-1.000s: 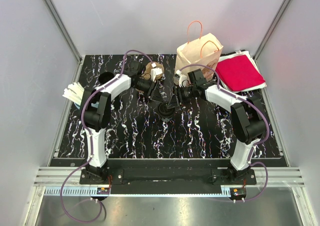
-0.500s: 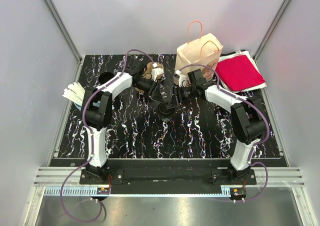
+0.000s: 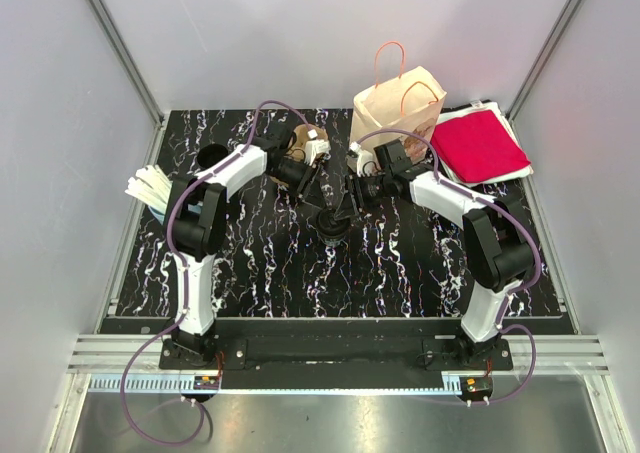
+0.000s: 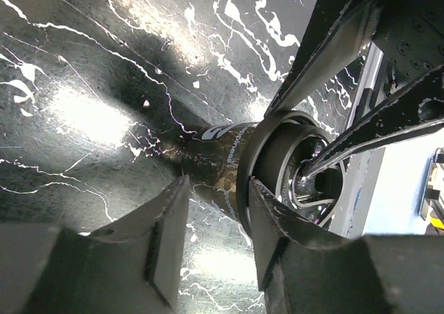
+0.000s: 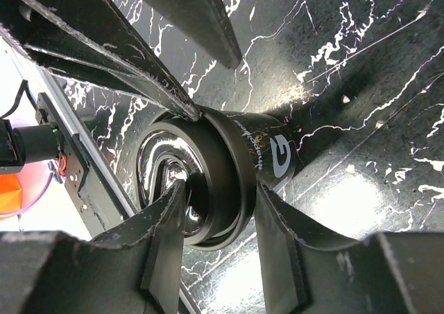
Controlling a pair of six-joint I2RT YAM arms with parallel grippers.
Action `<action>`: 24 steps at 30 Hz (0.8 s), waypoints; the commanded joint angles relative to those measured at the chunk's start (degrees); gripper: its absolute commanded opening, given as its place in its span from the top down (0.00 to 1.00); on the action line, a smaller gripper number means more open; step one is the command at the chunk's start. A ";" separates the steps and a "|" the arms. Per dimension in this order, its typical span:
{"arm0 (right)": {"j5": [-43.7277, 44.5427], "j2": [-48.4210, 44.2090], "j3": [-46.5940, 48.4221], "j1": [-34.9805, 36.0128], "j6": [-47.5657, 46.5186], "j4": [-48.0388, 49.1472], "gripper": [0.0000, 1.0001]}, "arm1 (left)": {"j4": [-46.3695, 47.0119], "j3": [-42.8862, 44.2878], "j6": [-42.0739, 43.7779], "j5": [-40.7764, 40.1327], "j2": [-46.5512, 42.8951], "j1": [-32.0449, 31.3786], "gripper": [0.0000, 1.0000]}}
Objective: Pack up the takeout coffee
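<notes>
A black takeout coffee cup (image 3: 330, 220) with a black lid stands upright mid-table. In the right wrist view the cup (image 5: 267, 158) sits between my right gripper's (image 5: 215, 241) jaws, one finger on the lid's top and the other against the cup's side, shut on the rim. From above the right gripper (image 3: 348, 201) is at the cup's right. My left gripper (image 3: 308, 178) is open just behind and left of the cup. In the left wrist view the cup's body shows between its fingers, and the lid (image 4: 277, 165) lies against its right finger (image 4: 281, 234). A paper bag (image 3: 395, 103) stands open at the back.
A brown cardboard holder sits behind the left gripper. A red cloth on a white tray (image 3: 480, 145) lies back right. A black round item (image 3: 212, 156) and white sticks (image 3: 150, 186) are at the left edge.
The left gripper has shifted slightly toward the cup. The right gripper and the cup have stayed in place.
</notes>
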 commanded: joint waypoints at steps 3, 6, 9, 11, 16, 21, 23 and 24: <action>6.75 1.25 -2.75 2.28 -3.81 -2.92 0.55 | -1.56 0.81 0.64 -5.08 0.09 -0.15 0.55; 6.75 0.98 -2.66 2.37 -3.73 -2.92 0.54 | -1.21 4.06 -0.42 -3.23 -1.58 0.91 0.53; 6.92 0.46 -2.84 2.37 -3.64 -3.01 0.55 | 0.99 4.86 -1.91 -1.38 -3.95 1.87 0.48; 7.01 0.02 -2.93 2.37 -3.64 -2.92 0.54 | 2.39 4.78 -2.61 -0.68 -5.36 2.58 0.44; 7.28 -1.21 -3.01 2.37 -3.55 -2.84 0.54 | 3.45 4.25 -2.97 0.47 -9.14 3.46 0.38; 8.15 -3.14 -3.02 2.28 -3.46 -2.84 0.54 | 3.28 0.39 -1.39 -0.67 -13.62 3.46 0.32; 8.68 -4.02 -2.93 2.28 -3.55 -3.01 0.52 | 2.93 -2.77 0.01 -0.67 -15.29 3.46 0.31; 8.86 -4.46 -2.84 2.28 -3.55 -2.92 0.50 | 2.84 -4.96 0.98 -0.67 -15.73 3.46 0.31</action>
